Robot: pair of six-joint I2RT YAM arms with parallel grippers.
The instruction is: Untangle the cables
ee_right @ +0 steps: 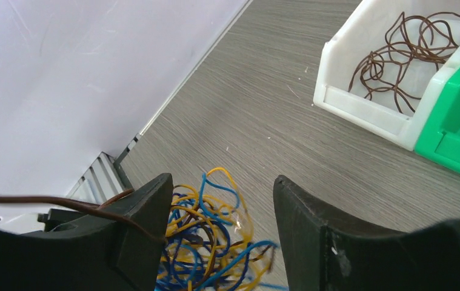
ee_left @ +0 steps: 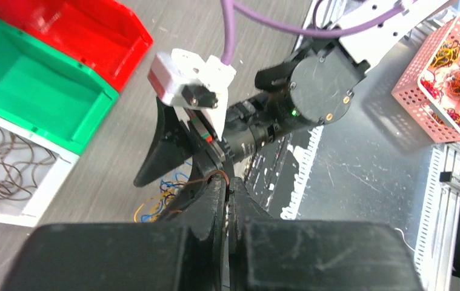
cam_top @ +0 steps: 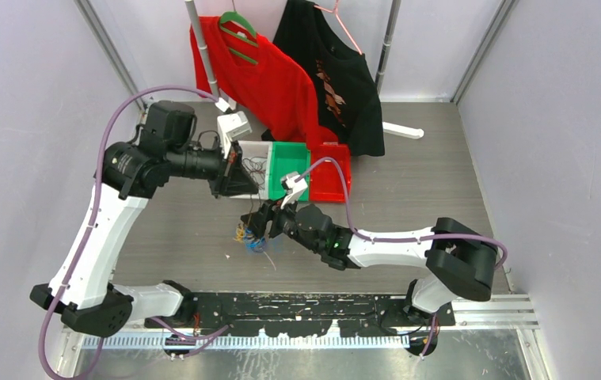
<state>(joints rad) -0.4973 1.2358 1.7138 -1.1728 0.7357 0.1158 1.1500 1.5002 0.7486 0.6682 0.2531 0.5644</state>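
The cables [cam_top: 249,239] are a small clump of blue, yellow and dark wires hanging above the grey table in front of the bins. In the right wrist view the clump [ee_right: 215,239] lies between the fingers of my right gripper [ee_right: 221,188], which is open around it. My left gripper [ee_left: 230,185] is shut on a thin brown cable [ee_left: 212,176] that loops over its tip. The brown cable [ee_right: 51,201] runs taut across my right gripper's left finger toward the clump. In the top view my left gripper [cam_top: 243,186] is just above and behind my right gripper [cam_top: 255,226].
A white bin [cam_top: 243,149] holding loose brown wires, a green bin [cam_top: 289,150] and a red bin [cam_top: 336,186] stand side by side behind the clump. Red and black shirts hang at the back. A pink basket [ee_left: 418,66] of wires sits by the rail.
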